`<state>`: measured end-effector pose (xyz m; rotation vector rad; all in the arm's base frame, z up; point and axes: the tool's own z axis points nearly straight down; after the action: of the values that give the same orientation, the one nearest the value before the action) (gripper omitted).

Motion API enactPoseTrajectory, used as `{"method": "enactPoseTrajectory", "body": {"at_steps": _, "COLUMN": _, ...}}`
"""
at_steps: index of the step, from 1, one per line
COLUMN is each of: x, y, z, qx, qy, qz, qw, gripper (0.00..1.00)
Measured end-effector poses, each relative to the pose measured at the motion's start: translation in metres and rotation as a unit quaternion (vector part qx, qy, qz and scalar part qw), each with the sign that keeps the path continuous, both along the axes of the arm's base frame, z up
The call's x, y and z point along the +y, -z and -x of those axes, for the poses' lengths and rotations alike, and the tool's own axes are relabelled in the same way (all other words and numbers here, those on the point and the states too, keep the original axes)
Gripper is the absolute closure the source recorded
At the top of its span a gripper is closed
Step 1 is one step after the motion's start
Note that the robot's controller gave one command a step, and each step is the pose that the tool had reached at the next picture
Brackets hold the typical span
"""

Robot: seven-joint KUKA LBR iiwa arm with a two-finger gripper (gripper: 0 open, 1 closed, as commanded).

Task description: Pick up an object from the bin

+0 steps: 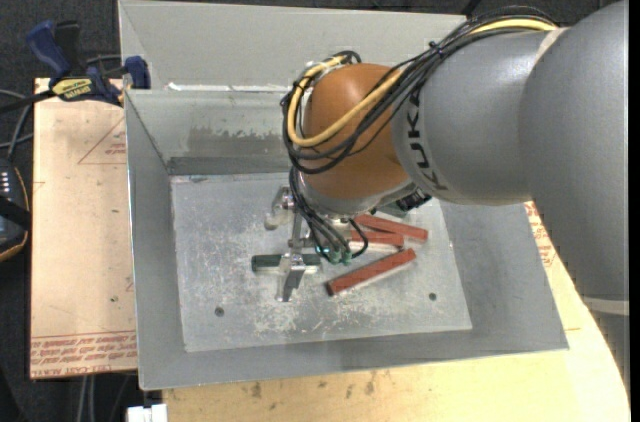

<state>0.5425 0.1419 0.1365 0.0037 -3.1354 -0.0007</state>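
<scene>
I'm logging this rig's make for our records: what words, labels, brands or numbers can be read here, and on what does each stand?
"KUKA": black letters running sideways on the grey arm; part of the word is hidden behind the cables.
No writing shows on the red sticks or the bin.

Black lettering "KUKA", partly hidden by cables, is printed on the grey arm [500, 110] link. No other legible text.
</scene>
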Motion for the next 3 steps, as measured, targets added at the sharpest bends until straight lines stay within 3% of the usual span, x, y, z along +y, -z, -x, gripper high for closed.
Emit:
{"method": "enactPoseTrajectory", "body": {"at_steps": 1, "x": 0.0, "y": -0.003, "z": -0.002, "qx": -0.003, "qy": 0.001, "qz": 0.0, "qw": 1.0, "gripper": 0.0}}
{"method": "enactPoseTrajectory", "body": {"at_steps": 2, "x": -0.027, "y": 0.057, "z": -0.036, "qx": -0.0147, "qy": -0.02, "qz": -0.003, "qw": 0.9997, "gripper": 1.0}}
{"method": "enactPoseTrajectory", "body": {"at_steps": 3, "x": -0.027, "y": 0.057, "z": -0.036, "qx": -0.0147, "qy": -0.02, "qz": -0.003, "qw": 0.9997, "gripper": 1.0}}
